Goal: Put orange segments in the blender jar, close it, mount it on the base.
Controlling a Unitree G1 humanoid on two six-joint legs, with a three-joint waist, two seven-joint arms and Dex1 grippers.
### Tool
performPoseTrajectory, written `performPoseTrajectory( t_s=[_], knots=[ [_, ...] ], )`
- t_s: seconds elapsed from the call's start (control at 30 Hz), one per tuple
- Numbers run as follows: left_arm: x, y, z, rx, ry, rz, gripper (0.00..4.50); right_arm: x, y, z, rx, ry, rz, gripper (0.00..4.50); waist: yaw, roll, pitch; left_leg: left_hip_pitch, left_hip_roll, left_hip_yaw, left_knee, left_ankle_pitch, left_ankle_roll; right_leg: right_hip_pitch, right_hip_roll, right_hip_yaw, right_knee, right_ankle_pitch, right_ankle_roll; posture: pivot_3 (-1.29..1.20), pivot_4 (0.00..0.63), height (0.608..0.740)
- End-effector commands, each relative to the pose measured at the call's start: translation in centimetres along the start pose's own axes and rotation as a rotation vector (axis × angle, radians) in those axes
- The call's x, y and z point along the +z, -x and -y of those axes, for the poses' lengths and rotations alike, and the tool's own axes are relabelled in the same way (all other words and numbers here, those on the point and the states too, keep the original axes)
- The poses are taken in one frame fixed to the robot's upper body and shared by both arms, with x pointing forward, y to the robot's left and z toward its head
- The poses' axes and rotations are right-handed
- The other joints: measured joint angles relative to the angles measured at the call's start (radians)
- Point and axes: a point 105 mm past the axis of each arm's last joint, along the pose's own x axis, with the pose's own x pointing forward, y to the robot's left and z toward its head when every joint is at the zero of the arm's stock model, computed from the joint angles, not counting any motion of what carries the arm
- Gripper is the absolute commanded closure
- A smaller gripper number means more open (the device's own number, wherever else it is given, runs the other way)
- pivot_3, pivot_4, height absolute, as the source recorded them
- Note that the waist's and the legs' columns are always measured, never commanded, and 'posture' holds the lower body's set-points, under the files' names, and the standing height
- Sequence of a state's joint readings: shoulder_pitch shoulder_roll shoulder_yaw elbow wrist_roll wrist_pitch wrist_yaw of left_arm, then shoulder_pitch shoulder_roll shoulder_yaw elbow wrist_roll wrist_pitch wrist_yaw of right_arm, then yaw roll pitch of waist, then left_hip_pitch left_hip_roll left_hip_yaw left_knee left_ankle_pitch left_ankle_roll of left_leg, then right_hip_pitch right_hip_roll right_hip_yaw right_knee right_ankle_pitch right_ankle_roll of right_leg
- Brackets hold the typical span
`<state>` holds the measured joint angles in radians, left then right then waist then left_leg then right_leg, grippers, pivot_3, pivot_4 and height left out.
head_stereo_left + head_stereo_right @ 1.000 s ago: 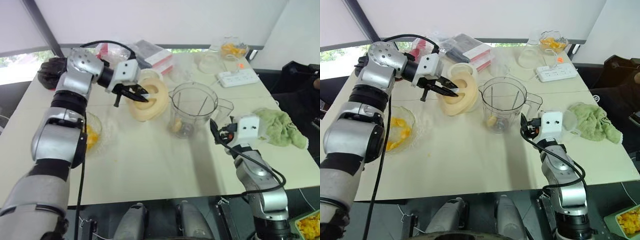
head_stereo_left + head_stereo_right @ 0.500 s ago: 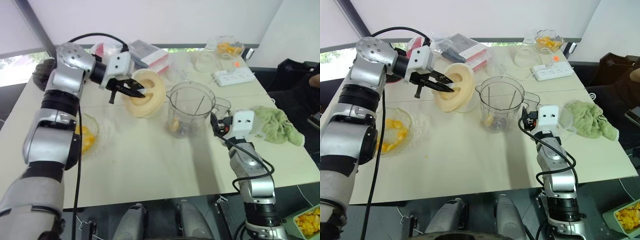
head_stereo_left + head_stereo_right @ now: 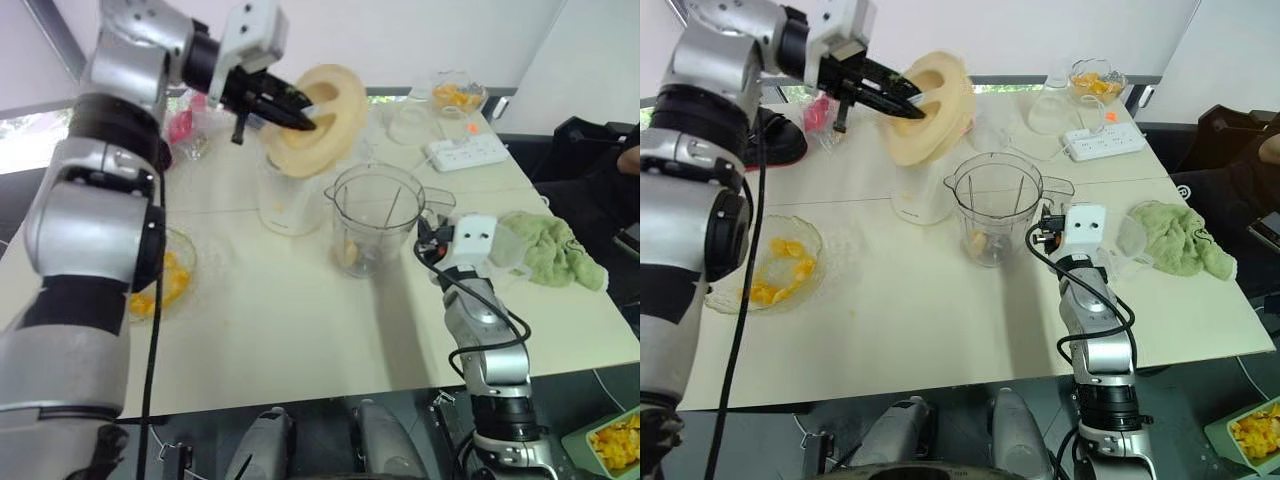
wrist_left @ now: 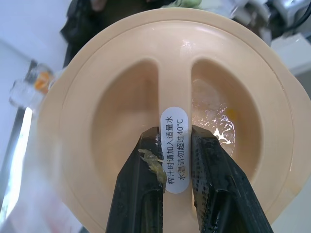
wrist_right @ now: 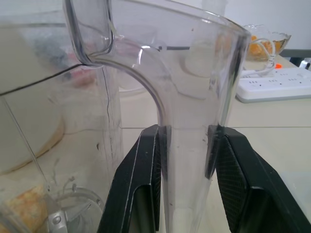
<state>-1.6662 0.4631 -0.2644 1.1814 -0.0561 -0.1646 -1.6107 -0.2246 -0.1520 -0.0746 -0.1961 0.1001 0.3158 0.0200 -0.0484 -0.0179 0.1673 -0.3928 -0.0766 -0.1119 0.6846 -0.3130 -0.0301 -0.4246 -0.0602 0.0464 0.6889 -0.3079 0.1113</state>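
Left eye view shows the left gripper point(image 3: 295, 112) has lifted the lid point(image 3: 325, 118), pinched by its ridge; right gripper point(image 5: 187, 145) has closed on the blender jar point(image 3: 378, 215) handle, so closing comes next.

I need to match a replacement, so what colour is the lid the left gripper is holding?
The lid is a plain cream-beige, clearest in the left wrist view.

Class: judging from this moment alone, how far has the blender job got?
Done: orange segments lie in the blender jar. In hand: the left gripper holds the lid aloft; the right gripper clamps the jar's handle. Left: closing the jar and mounting it on the base.
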Motion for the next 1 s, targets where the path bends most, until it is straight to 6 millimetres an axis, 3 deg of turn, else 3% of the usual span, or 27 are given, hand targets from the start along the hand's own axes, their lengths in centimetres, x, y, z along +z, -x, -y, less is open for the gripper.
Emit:
performPoseTrajectory(
  t_s=[0.03, 0.3, 0.53, 1.0],
  knots=[
    [1.6, -1.0, -0.3, -0.034, -0.041, 0.000, 4.28, 1.1, -0.2, -0.8, 0.007, -0.003, 0.054, 3.07, 0.000, 0.000, 0.000, 0.000, 0.000, 0.000, 0.000, 0.000, 0.000, 0.000, 0.000, 0.000, 0.000, 0.000, 0.000, 0.00, 0.150, 0.740],
    [2.0, -5.5, 0.8, -0.165, 0.019, -0.009, 4.28, 1.6, 0.6, -1.7, 0.034, 0.013, 0.080, 3.07, -0.021, 0.000, 0.000, 0.000, 0.000, 0.000, -0.001, 0.000, 0.000, -0.002, 0.000, 0.001, 0.001, 0.000, 0.000, 0.00, 0.150, 0.740],
    [1.2, -6.7, 1.5, -0.213, 0.000, -0.066, 4.28, 1.9, 1.2, -3.3, 0.115, 0.002, 0.090, 3.07, -0.023, 0.000, 0.000, 0.000, 0.000, 0.001, -0.001, 0.000, 0.000, -0.003, 0.002, 0.003, 0.003, 0.000, 0.000, 0.00, 0.150, 0.740],
    [-1.2, -8.2, 3.1, -0.313, -0.059, -0.233, 4.28, 2.3, 2.1, -4.0, 0.130, -0.006, 0.099, 3.07, -0.020, 0.000, 0.000, 0.000, 0.000, 0.001, -0.001, 0.000, 0.000, -0.003, 0.002, 0.003, 0.003, 0.000, 0.000, 0.00, 0.150, 0.740]
  ],
)
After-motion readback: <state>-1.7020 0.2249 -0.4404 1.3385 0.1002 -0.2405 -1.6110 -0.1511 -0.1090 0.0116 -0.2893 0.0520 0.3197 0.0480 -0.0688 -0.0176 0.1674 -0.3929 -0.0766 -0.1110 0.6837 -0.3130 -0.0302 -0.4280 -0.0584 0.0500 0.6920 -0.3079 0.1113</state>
